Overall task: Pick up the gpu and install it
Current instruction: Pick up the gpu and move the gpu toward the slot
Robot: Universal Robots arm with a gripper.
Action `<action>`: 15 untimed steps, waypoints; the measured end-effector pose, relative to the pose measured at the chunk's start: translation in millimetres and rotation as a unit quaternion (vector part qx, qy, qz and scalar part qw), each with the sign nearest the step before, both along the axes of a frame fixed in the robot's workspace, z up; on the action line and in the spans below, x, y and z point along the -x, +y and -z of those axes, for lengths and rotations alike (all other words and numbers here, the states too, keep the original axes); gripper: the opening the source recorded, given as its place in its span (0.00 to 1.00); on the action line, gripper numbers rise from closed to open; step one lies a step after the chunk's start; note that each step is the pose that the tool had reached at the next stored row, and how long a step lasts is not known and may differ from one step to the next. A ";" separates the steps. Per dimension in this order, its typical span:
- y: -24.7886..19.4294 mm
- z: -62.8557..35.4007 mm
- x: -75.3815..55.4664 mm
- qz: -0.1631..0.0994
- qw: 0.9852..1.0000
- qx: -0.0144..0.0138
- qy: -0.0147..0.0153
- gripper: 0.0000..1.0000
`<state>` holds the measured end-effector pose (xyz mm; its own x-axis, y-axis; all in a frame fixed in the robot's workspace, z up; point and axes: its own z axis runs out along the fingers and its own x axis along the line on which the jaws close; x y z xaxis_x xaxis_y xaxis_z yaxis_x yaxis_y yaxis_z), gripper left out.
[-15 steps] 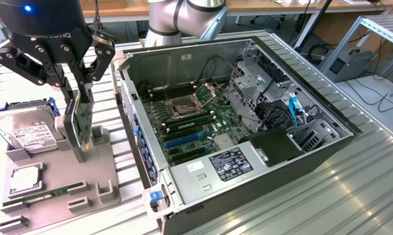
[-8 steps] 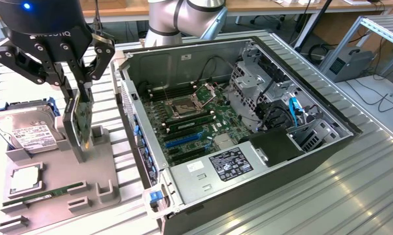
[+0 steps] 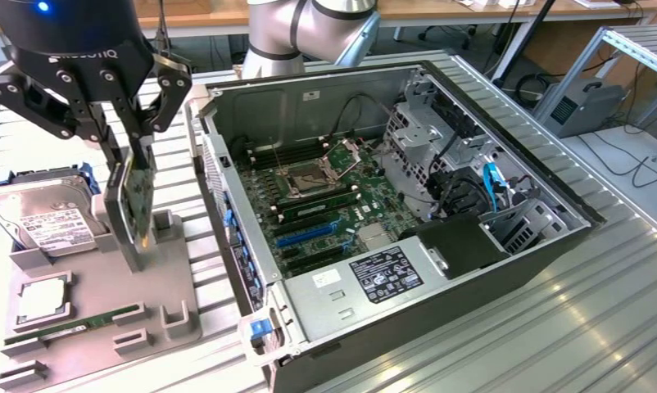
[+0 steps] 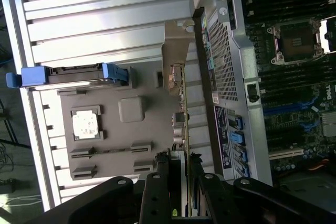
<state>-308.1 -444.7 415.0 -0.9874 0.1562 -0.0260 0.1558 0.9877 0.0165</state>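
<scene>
Metal bench (image 3: 591,327), Robotiq tool (image 3: 132,166) gripping gpu (image 3: 129,217)

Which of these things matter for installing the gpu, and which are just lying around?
In the job: gpu, gripped edge-on by the hand; open computer case; motherboard.
Lying about: hard drive, CPU, RAM stick, on the grey tray.

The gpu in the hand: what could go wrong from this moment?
1. The hand grips the gpu only along its upper edge, so the card may tilt or slip.
2. Its lower end is close to the posts of the gray tray and might catch there.
3. The computer case has its side wall right beside the card, which could strike it.
</scene>
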 end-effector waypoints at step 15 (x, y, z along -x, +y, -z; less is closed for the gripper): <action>0.0 -4.7 0.0 0.000 1.000 0.000 0.000 0.27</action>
